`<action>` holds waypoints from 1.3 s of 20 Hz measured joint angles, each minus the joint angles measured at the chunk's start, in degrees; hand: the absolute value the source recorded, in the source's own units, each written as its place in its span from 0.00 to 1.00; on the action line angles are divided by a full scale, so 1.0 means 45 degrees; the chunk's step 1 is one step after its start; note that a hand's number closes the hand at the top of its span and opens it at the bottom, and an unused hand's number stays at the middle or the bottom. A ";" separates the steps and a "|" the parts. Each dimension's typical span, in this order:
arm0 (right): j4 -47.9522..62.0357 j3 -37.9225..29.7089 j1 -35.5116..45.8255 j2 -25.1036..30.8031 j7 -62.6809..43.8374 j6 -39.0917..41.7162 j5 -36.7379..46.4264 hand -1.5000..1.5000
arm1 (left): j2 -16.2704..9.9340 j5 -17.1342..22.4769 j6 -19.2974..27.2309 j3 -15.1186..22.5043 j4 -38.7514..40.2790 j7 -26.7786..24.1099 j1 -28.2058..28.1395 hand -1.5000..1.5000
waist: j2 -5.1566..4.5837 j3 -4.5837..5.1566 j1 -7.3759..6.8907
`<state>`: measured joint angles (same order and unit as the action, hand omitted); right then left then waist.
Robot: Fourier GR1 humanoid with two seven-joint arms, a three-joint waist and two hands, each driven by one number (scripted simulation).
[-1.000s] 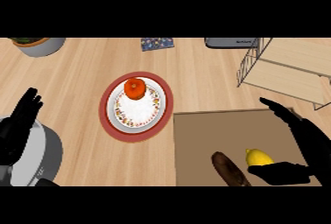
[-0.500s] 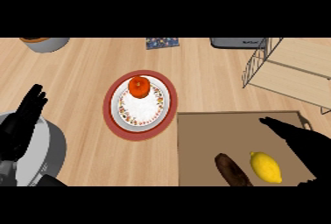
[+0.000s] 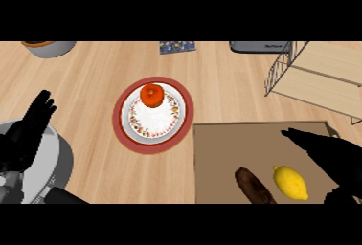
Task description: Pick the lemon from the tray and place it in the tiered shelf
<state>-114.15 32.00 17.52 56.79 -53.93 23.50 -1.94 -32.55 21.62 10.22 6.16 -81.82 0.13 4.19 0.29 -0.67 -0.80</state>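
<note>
Here the right robot hand point(image 3: 332, 155), fingers open, hovers just beside the lemon point(image 3: 290, 182); closing carelessly could catch the dark object point(image 3: 254, 185) left of the lemon.

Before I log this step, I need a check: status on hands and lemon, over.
Both hands open; right hand above tray, left hand resting at left edge. Lemon on tray, ungrasped. Dark brown item beside it.

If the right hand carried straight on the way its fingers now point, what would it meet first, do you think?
The right hand points up-left across the tray, above the lemon. Beyond the tray's edge, the plate with the orange fruit would likely come first, though height is unclear.
</note>
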 measured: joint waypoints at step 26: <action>0.4073 0.0600 -0.0505 -0.2401 0.2497 0.0503 0.3874 1.00 | 0.0483 -0.0583 -0.0610 -0.0744 -0.0238 0.0086 -0.0417 0.50 | 0.0053 -0.0045 0.0140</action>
<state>-95.82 34.70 15.25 45.98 -42.69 25.76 15.49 -30.37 19.00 7.48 2.82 -82.90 0.52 2.32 0.53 -0.87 -0.17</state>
